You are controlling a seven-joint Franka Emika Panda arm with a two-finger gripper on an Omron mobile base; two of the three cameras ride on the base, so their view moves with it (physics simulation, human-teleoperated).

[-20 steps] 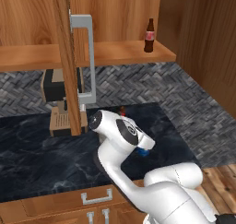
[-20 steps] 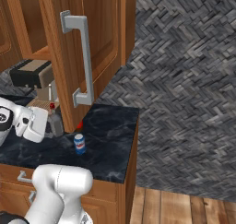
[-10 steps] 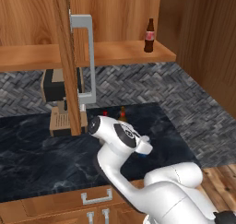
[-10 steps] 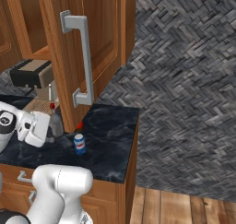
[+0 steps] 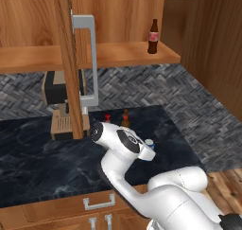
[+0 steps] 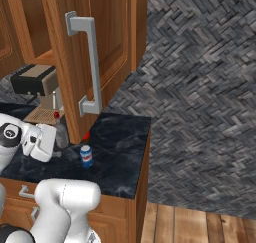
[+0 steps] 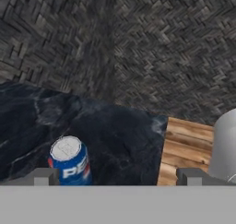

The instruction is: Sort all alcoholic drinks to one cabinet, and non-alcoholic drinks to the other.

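Soda can (image 7: 70, 161) upright on the dark table (image 6: 117, 152), near its front right corner, lying ahead and left of the end effector (image 7: 117, 177). End effector spread wide, holding nothing, aimed low across the table. Cola bottle (image 5: 153, 36) standing on the open cabinet's shelf (image 5: 118, 54). Liquor bottle (image 6: 61, 132) and beer bottle (image 5: 125, 118) behind the bent arm.

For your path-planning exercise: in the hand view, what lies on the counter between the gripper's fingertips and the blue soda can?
Nothing. In the hand view the blue soda can stands right beside the gripper's left fingertip, with bare dark marble counter around it.
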